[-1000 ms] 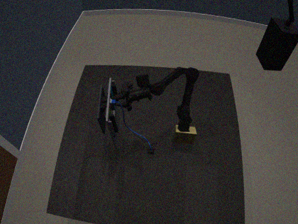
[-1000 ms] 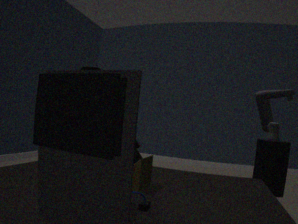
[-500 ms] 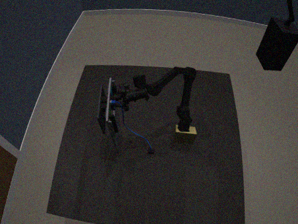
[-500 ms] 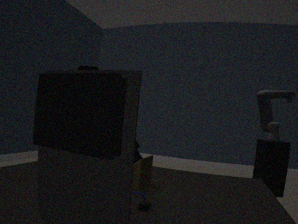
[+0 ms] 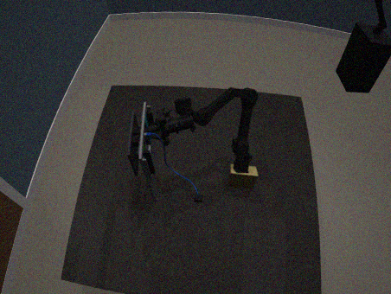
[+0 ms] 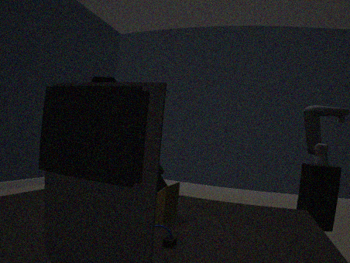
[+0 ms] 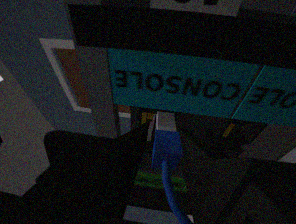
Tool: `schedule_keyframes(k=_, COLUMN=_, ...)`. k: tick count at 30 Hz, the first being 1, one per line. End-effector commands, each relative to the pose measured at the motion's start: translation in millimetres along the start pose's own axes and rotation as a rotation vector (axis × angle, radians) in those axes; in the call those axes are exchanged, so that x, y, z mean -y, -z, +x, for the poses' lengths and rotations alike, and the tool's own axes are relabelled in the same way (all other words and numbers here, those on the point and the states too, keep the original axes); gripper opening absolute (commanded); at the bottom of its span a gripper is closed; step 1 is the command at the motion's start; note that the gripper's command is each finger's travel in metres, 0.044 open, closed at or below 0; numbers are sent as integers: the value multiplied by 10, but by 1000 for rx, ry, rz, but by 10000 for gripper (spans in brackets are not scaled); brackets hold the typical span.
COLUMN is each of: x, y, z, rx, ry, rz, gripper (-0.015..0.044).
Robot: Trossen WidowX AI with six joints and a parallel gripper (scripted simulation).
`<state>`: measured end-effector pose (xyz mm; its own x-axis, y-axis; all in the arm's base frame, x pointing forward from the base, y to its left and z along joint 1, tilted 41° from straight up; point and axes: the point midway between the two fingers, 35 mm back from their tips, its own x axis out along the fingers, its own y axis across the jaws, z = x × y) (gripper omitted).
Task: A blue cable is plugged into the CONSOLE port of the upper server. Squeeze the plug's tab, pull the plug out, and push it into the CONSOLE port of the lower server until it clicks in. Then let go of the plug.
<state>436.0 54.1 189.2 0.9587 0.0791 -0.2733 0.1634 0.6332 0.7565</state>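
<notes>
Dim blue-walled rm, 1 tool [image 5: 157,129] [image 7: 162,129] part-open, 1 blue plug [image 7: 167,146] between fingers (grip unclear), 1 cable [image 5: 176,172] [image 6: 164,227] [image 7: 172,194].

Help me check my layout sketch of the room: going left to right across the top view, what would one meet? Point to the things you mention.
Brown panel with a pale border [image 5: 9,242] [image 7: 74,75] → server rack [image 5: 143,130] [image 6: 156,124] [image 7: 95,90] → small dark block at the cable's end [image 5: 197,198] [image 6: 169,242] → yellow block under the arm's base [image 5: 251,172] [image 6: 173,199] → tall black box [image 5: 362,60] [image 6: 319,193].

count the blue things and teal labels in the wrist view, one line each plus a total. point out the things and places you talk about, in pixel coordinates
Blue plug [image 7: 167,148]: 1
Blue cable [image 7: 172,195]: 1
Teal CONSOLE labels, one cut off by the frame edge [image 7: 175,97]: 2
Total: 4
</notes>
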Motion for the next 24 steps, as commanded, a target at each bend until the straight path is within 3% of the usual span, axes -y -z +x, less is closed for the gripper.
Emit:
schedule_keyframes(k=1, x=13, y=-6, z=1, rx=3, ry=5, rz=0, gripper=119)
schedule_keyframes(k=19, x=13, y=-6, z=1, rx=3, ry=5, rz=0, gripper=0)
schedule_keyframes(k=24, x=9, y=-6, z=7, rx=4, ry=2, rz=-1, gripper=0)
